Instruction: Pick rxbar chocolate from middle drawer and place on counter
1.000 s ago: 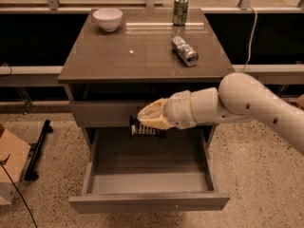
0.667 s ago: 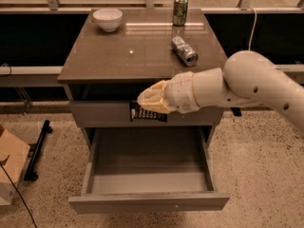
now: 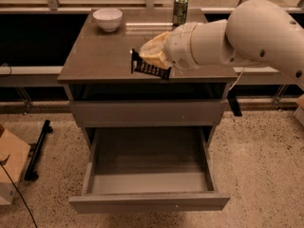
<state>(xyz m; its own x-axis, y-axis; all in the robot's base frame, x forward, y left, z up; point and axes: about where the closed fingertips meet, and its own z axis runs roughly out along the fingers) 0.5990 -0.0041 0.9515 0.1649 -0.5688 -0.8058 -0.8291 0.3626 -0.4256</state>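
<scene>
While the claw is clamped on the rxbar chocolate, the bar hangs just over the front of the counter, so this looks like the placing step. The next move should be to lower the bar and let go. Well below the claw, the middle drawer stands open. The claw's fingertips hide part of the wrapper, and the arm covers the counter behind the claw.

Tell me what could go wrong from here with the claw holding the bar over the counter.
1. The claw holds the rxbar chocolate close to the front edge of the counter. Released there, it might slip off into the open middle drawer or onto the floor.
2. The arm spans the counter's right side near the green can; a careless swing could knock it over.
</scene>
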